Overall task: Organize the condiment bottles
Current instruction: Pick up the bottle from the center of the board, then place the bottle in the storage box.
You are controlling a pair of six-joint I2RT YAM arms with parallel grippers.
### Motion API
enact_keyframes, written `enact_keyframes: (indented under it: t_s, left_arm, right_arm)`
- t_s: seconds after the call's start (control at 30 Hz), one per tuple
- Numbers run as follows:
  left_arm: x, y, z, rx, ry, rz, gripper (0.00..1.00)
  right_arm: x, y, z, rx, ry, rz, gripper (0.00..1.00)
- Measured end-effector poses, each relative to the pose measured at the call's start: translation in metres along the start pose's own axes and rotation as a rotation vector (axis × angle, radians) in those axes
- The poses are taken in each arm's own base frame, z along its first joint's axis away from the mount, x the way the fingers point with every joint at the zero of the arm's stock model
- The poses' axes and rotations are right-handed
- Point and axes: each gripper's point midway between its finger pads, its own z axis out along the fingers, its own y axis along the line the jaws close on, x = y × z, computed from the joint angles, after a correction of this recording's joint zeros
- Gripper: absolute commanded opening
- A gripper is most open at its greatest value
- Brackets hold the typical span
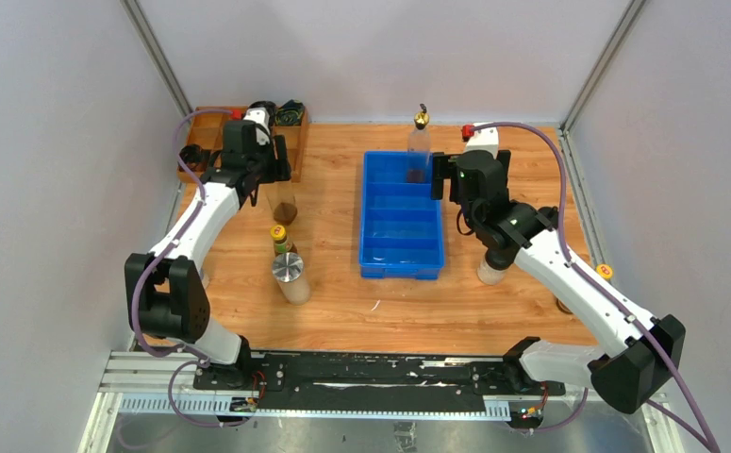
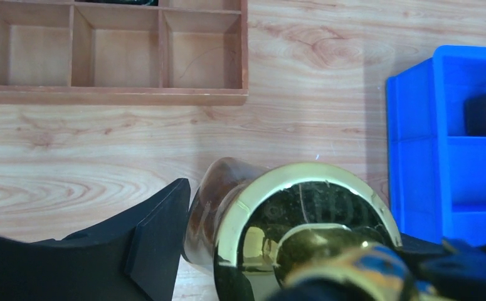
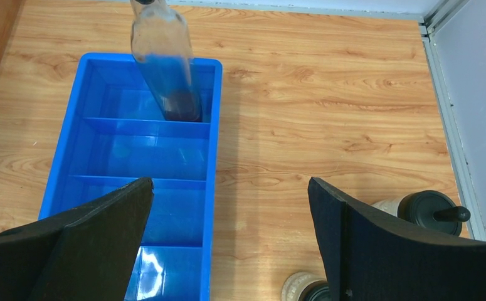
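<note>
I see one gold-spouted clear bottle [image 1: 419, 151] upright in the far compartment of the blue bin [image 1: 373, 264]. Its twin [image 2: 221, 188] stands between my left fingers [image 2: 146, 244]. A yellow-capped bottle [image 1: 279, 236] and a silver-lidded shaker [image 1: 289, 274] stand together on the surface [image 1: 342, 311].

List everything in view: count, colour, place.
table: 1, wood-grain
blue tray: 1, table centre
gold-spouted bottles: 2, clear; one in the tray's far compartment, one on the table left of it
yellow-capped bottles: 2, dark; one left of tray, one at the table's far right
silver-lidded shaker: 1, just nearer than the left one
black-capped jars: 2, pale, right of tray
wooden organiser: 1, far left corner
cable coils: 2, black, in organiser
left tool: black, around the left bottle
right tool: black, open, empty, over tray's right edge
</note>
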Motion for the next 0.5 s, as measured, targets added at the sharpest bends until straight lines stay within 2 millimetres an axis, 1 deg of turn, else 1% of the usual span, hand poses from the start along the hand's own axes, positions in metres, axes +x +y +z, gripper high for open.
enact_keyframes:
  t_s: [0.1, 0.13, 0.2, 0.3, 0.43, 0.5]
  left_arm:
    - [-0.007, -0.009, -0.009, 0.021, -0.006, -0.003, 0.55]
    - [-0.013, -0.014, -0.013, 0.027, -0.012, 0.002, 0.55]
    - [-0.03, -0.031, -0.021, 0.055, -0.039, 0.018, 0.56]
    - [-0.063, -0.061, -0.038, 0.107, -0.106, 0.044, 0.56]
    - [-0.12, -0.105, -0.064, 0.176, -0.231, 0.066, 0.56]
    - [-0.144, -0.125, -0.071, 0.201, -0.283, 0.068, 0.57]
  right_arm:
    - [0.003, -0.001, -0.001, 0.001, 0.003, -0.002, 1.0]
    - [0.003, -0.001, -0.001, 0.0, 0.002, -0.001, 1.0]
    - [0.002, -0.002, -0.003, 0.0, -0.001, 0.001, 1.0]
    - [-0.003, -0.004, -0.007, -0.002, -0.015, 0.01, 1.0]
    - [-0.013, -0.01, -0.017, -0.003, -0.047, 0.024, 1.0]
    - [-0.018, -0.015, -0.024, 0.001, -0.063, 0.029, 1.0]
